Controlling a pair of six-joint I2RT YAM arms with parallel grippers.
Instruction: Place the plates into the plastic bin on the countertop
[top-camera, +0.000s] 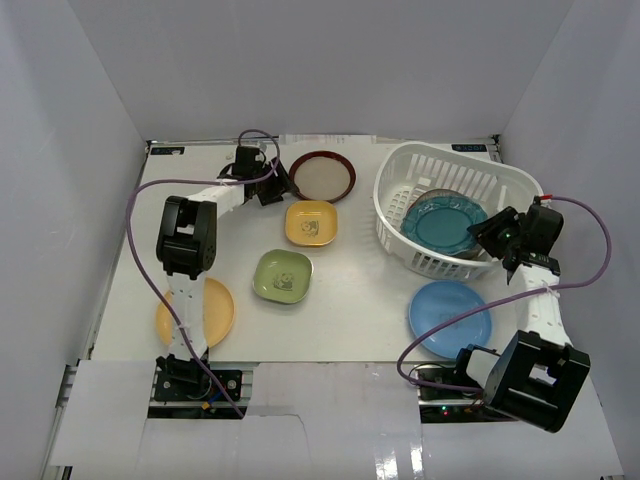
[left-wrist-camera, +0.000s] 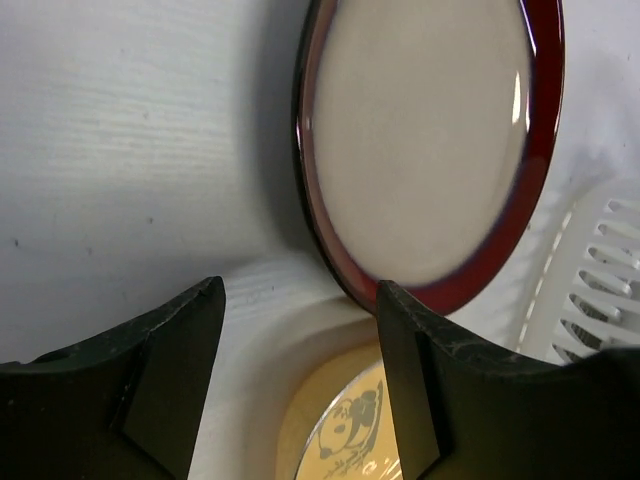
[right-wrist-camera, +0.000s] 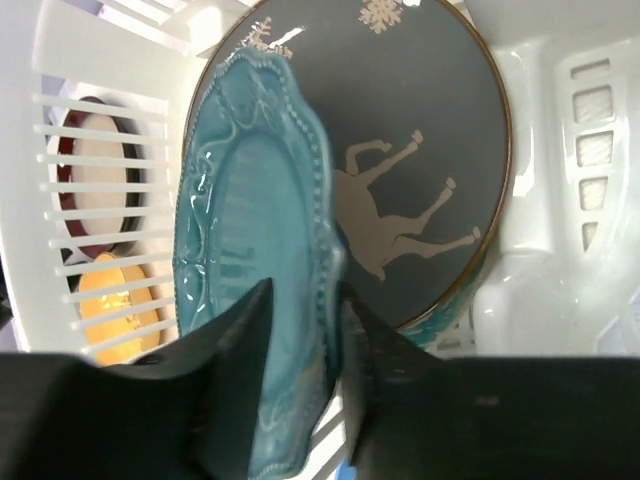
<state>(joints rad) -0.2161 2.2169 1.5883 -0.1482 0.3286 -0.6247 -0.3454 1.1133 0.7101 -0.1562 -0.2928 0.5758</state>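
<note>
**Plates into bin: stock at this moment, clock read from the overhead view, 12 o'clock away from the arm bases**

**In the bin.** The white lattice bin (top-camera: 422, 260) sits at 2 o'clock on the countertop (top-camera: 360, 300). I count two plates inside: the teal scalloped plate (top-camera: 445, 225) and the grey deer plate (right-wrist-camera: 420, 120) behind it. Anything lower in the stack is hidden from me.

**Out on the countertop (five).**
- Dark-red rimmed plate (top-camera: 322, 175), at 12 o'clock.
- Small square yellow dish (top-camera: 311, 222), just toward 12 o'clock from centre.
- Small square green dish (top-camera: 283, 275), near centre toward 8 o'clock.
- Round yellow plate (top-camera: 220, 312), at 8 o'clock, partly under the left arm.
- Plain blue plate (top-camera: 450, 318), at 4 o'clock, just beside the bin.

**Grippers.**
- The right gripper (right-wrist-camera: 308, 300) is inside the bin and its fingers straddle the teal plate's rim. I cannot tell whether they pinch it or stand just loose of it.
- The left gripper (left-wrist-camera: 300, 300) has its fingers apart and holds nothing. It hangs by the dark-red rimmed plate's 9 o'clock edge.

**Progress.** I judge the task under halfway. That red-rimmed plate looks the likely next pick.
</note>
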